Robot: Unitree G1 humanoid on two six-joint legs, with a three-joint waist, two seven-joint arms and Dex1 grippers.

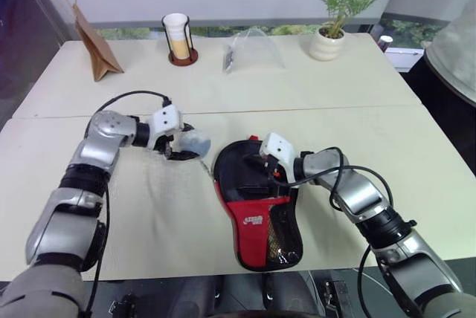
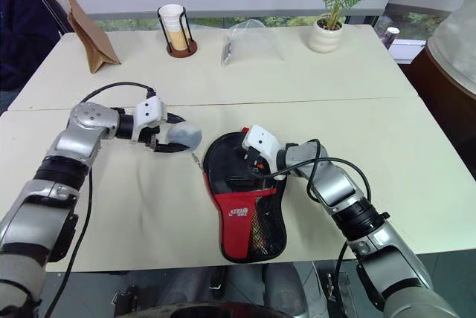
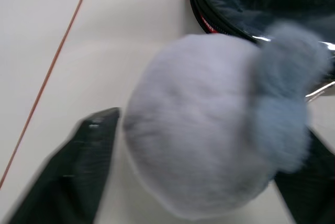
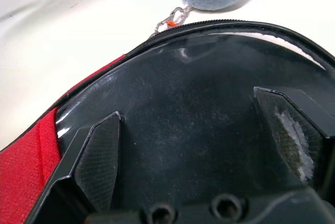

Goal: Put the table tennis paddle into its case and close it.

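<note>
Left claw (image 3: pixel 199 171) around pompom (image 3: pixel 209 124), black-red case (image 1: pixel 256 214)

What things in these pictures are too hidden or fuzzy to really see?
- Table tennis paddle: the black case covers whatever lies inside.
- Fluffy grey pompom: blurred in the left wrist view, between the left gripper fingers; grip unclear.
- Clear plastic bag: contents too small.
- Right gripper on the case: zip closure unclear.

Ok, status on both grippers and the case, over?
Left gripper straddling the fluffy grey pom-pom by the case's zipper. Right gripper open, fingers on the case. Case lies flat on the table. Nothing in the way.
</note>
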